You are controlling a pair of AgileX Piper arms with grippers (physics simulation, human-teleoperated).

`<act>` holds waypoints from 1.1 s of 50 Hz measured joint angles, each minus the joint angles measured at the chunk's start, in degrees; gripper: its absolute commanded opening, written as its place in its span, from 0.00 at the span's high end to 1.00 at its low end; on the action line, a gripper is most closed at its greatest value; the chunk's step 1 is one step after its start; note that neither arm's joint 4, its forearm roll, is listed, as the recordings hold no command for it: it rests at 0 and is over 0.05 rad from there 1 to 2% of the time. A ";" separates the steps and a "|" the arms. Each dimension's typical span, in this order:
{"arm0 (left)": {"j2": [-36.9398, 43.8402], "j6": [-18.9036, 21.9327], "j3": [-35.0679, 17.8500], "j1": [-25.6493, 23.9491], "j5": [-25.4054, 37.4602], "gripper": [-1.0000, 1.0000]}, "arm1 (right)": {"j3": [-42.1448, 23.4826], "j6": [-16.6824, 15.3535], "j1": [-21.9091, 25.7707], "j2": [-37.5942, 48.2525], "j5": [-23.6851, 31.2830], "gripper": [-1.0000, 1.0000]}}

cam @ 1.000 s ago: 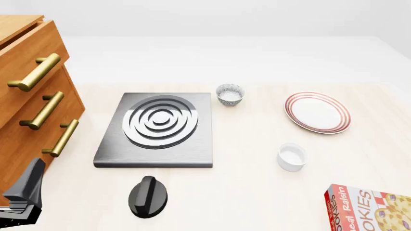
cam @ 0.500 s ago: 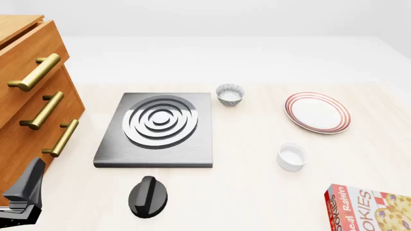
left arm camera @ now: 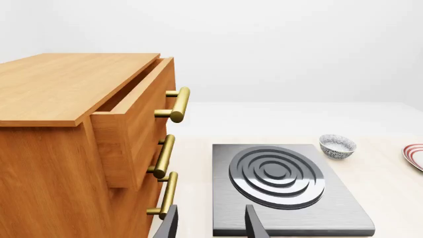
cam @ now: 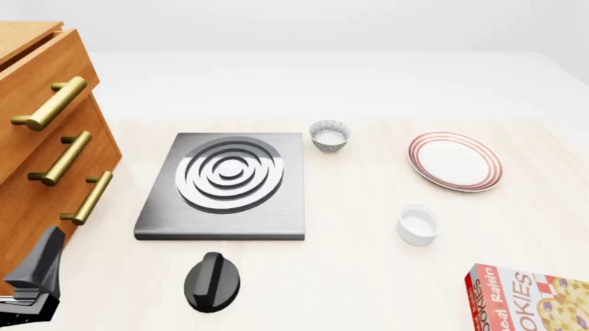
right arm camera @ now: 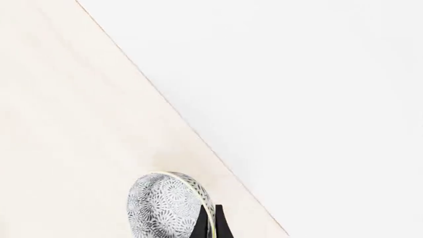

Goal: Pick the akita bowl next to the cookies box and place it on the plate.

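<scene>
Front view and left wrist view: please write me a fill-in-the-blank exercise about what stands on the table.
The speckled bowl stands beside the ___'s far right corner. The red box at the near right reads ___. The left gripper is ___.
Missing words: stove; cookies; open.

Akita bowl (right arm camera: pixel 162 208): grey-black speckle on white. Plate (cam: pixel 456 161): white, red-pink rim rings. Cookies box (cam: pixel 529 300): red side, white lettering. Stove (cam: pixel 225 185): grey, black rings; drawers (cam: pixel 41 138): orange wood, brass handles.
</scene>
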 measured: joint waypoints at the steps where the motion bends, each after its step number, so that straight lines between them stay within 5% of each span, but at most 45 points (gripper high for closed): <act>1: 0.00 0.00 0.00 0.00 0.00 0.00 | -0.07 0.13 0.07 -0.56 0.40 1.00; 25: 0.00 0.00 0.00 0.00 0.00 0.00 | -7.19 1.58 1.66 -10.91 12.19 1.00; 55: 0.00 0.00 0.00 0.00 0.00 0.00 | -16.07 3.73 6.14 -13.60 22.54 1.00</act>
